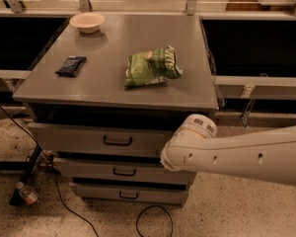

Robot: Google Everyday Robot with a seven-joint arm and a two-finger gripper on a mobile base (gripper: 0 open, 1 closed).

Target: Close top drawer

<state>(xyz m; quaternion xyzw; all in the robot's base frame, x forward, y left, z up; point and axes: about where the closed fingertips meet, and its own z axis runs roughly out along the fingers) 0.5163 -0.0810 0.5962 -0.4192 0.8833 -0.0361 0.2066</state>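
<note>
The top drawer (pixel 79 138) is the uppermost of three grey drawers in the cabinet. Its front stands out from the cabinet, with a dark gap under the cabinet top. Its black pull handle (pixel 118 141) is at the centre. My white arm (pixel 237 154) reaches in from the right. Its rounded end (pixel 187 144) is against the right part of the top drawer's front. My gripper is hidden behind this arm segment and does not show.
On the cabinet top (pixel 113 48) lie a green snack bag (pixel 150 67), a dark packet (pixel 70 65) and a white bowl (pixel 87 21). Two shallower drawers (pixel 123 172) sit below. Cables (pixel 153 221) and a bottle (pixel 27 194) lie on the floor.
</note>
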